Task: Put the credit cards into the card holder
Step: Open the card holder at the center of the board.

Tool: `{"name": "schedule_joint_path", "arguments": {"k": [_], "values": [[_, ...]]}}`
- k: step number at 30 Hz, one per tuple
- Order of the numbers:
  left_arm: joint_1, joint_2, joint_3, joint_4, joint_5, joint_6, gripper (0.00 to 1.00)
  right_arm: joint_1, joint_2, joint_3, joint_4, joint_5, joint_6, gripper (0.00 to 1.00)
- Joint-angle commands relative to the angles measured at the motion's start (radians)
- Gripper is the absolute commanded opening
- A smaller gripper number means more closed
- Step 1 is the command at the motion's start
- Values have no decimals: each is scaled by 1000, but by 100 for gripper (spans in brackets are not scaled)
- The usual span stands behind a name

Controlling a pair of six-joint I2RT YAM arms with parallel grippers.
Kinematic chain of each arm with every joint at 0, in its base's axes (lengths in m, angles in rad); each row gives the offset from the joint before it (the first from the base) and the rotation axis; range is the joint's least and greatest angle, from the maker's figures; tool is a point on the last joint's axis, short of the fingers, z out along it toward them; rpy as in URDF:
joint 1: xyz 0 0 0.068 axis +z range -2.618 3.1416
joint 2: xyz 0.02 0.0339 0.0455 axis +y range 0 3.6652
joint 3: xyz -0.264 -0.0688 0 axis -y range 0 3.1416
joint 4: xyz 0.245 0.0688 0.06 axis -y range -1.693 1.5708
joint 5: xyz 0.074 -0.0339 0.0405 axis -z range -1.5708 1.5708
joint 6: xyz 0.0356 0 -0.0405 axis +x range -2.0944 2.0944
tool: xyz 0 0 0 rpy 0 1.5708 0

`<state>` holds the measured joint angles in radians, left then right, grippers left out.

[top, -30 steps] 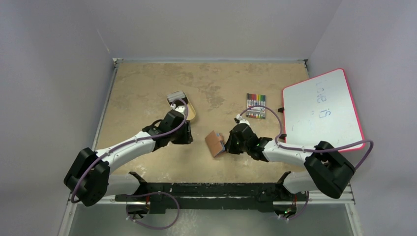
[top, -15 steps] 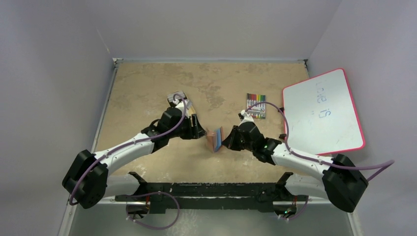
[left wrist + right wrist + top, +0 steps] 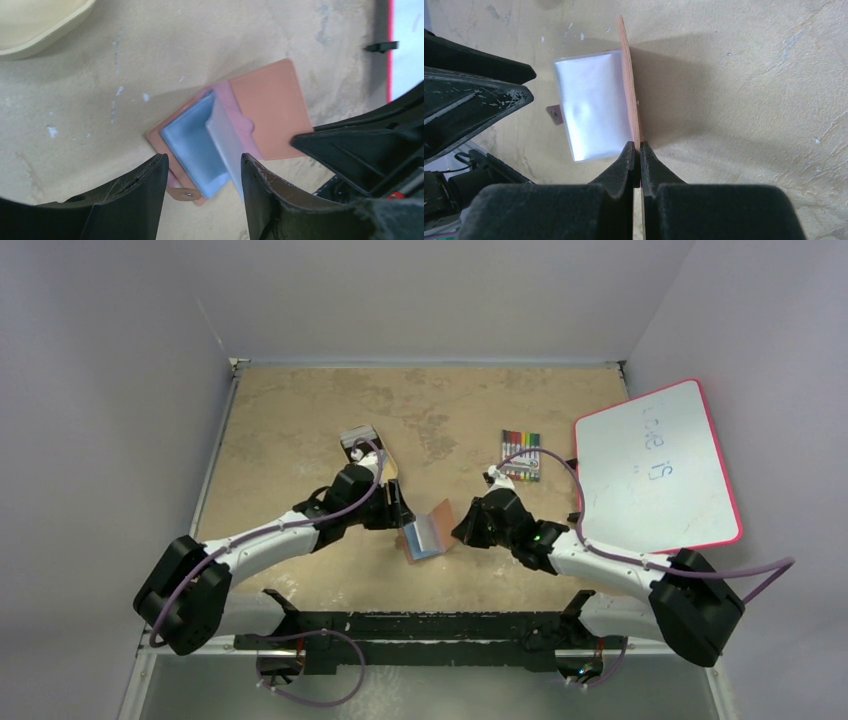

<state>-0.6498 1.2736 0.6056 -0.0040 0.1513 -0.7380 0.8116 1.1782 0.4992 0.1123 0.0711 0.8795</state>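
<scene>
Much of the tray is hidden behind the left arm. Only a tan sliver of its rim shows from above, and the left wrist view cuts it down to 1 cream corner. At its far end sits a small grey and dark pile, the cards. How many there are, and whether they lie in the tray or just past it, cannot be told.

The wallet lies open near the middle of the table, between the 2 claws. Its brown flap is lifted and appears edge-on from the right wrist. The right claw is pinched tight on that flap's near edge. The other half lies low, showing blue-grey lining and a pale shiny panel rising from the fold. Whether any card sits in a pocket cannot be made out. A snap tab sticks out at 1 corner.

The left claw hangs over the blue-grey half with its 2 fingers spread wide, gripping nothing. Whether a finger touches the lining is unclear.

Off to the right, a pack of markers lies near a pink-rimmed whiteboard, its writing too faint to read.
</scene>
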Motion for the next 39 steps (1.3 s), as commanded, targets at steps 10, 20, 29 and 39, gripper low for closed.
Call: {"name": "schedule_joint_path", "arguments": {"k": [10,20,29,39], "values": [[-4,25,-36,-36,-88,27,44,4,12,-47,26,54,35,0],[-4,39,-75,16,-75,14,47,4,23,-68,45,56,48,0],[-4,53,-125,127,-27,-36,50,4,28,-129,88,24,95,0],[-3,113,-181,359,61,-120,51,3,14,-129,98,44,83,0]]}}
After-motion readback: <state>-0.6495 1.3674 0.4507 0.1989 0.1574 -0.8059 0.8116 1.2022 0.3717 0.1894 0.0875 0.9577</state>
